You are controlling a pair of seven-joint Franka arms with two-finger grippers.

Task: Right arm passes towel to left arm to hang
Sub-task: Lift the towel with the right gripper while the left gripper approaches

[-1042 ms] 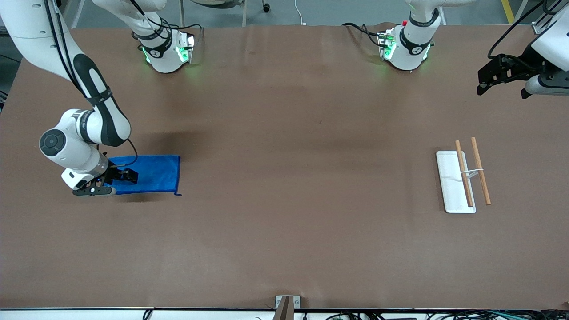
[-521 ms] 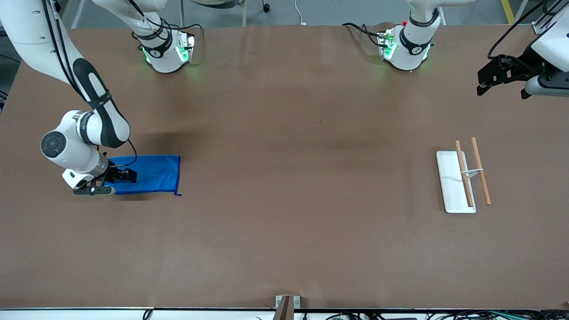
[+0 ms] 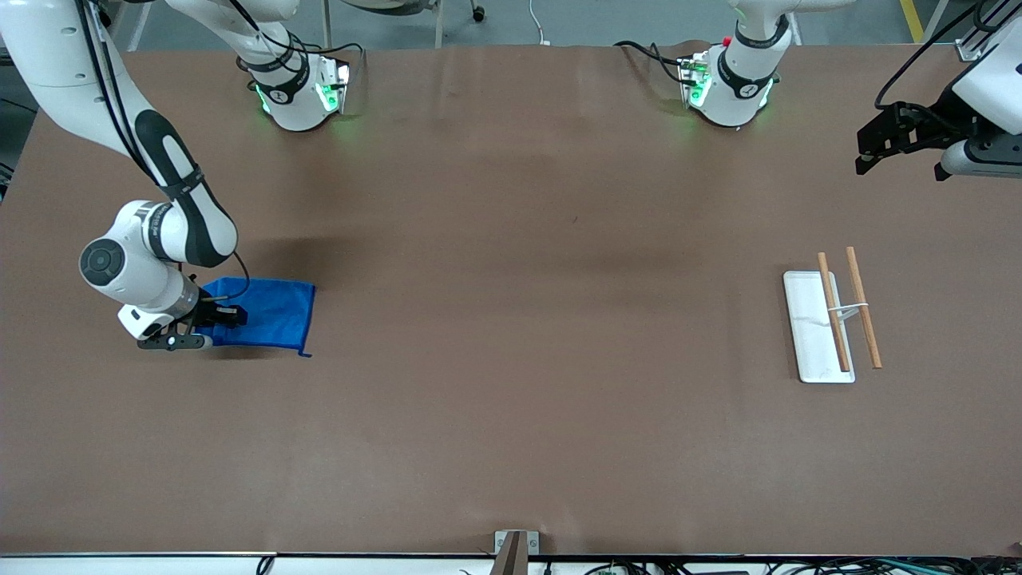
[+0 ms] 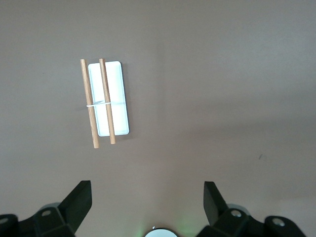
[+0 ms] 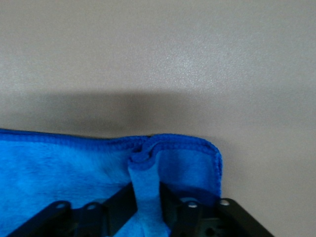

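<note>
The blue microfibre towel (image 3: 267,315) is sitting at the right arm's end of the table, and you can see one short end bunched up where the right gripper (image 3: 209,326) has it. In your right wrist view the fingers are pinched tight on a raised fold of the towel (image 5: 143,182), right by the stitched hem, with the rest of the cloth spread flat on the brown table (image 3: 511,319).

Your left gripper (image 3: 870,148) is up in the air over the left arm's end of the table, jaws spread wide with nothing in them; that arm's just waiting. From its wrist view you're looking down on the white rack tray (image 4: 111,98) with two wooden rails (image 4: 97,102) running along it. The rack (image 3: 830,323) is well apart from the towel.
</note>
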